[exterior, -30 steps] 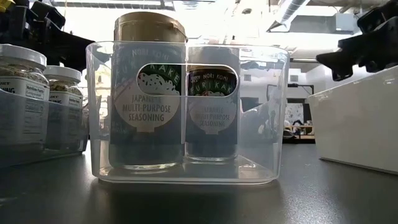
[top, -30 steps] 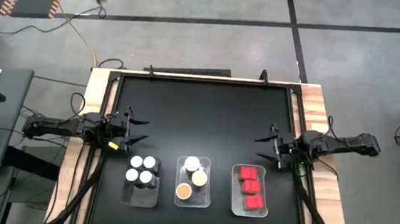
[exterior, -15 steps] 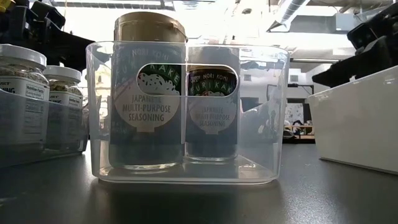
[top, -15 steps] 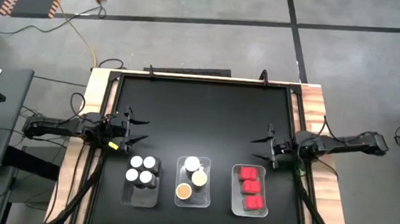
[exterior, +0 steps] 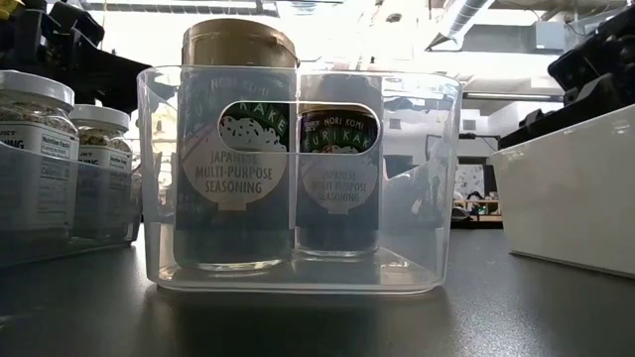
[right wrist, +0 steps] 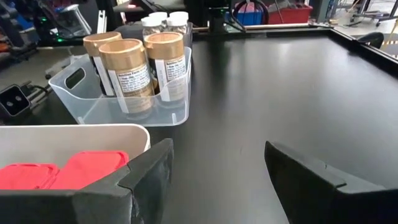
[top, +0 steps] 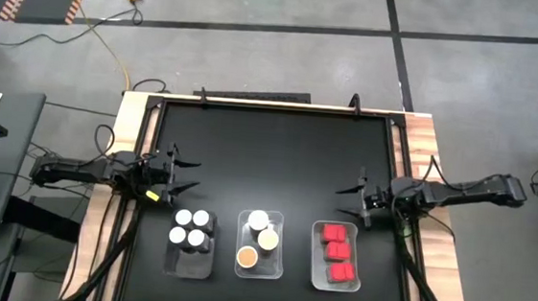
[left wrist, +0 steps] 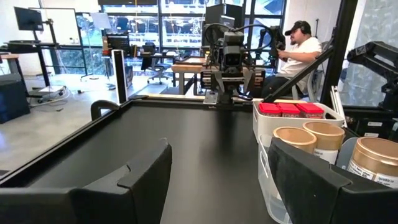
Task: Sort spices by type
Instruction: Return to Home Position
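The spices stand in three trays near the table's front edge. Jars with white caps [top: 192, 229] fill the left clear tray [top: 190, 263]. Three tan- and cream-lidded jars [top: 260, 237] stand in the middle tray [exterior: 298, 283]. Red-capped ones [top: 338, 253] sit in the right tray [top: 316, 260]. My left gripper [top: 191, 177] hovers open at the table's left, behind the white-capped jars. My right gripper [top: 341, 200] hovers open at the right, just behind the red-capped tray, tipped slightly downward. Both wrist views show nothing between the fingers of either gripper: left [left wrist: 217, 180], right [right wrist: 217, 168].
The black tabletop [top: 269, 155] stretches bare behind the trays, framed by wooden side rails [top: 422, 143]. In the left wrist view a seated person [left wrist: 301, 50] shows in the room beyond the table. A yellow cable [top: 114, 42] lies on the floor.
My right gripper has sunk a little and tipped its fingers downward, reaching slightly toward the table's middle, still open. The left gripper and all the jars have kept still.
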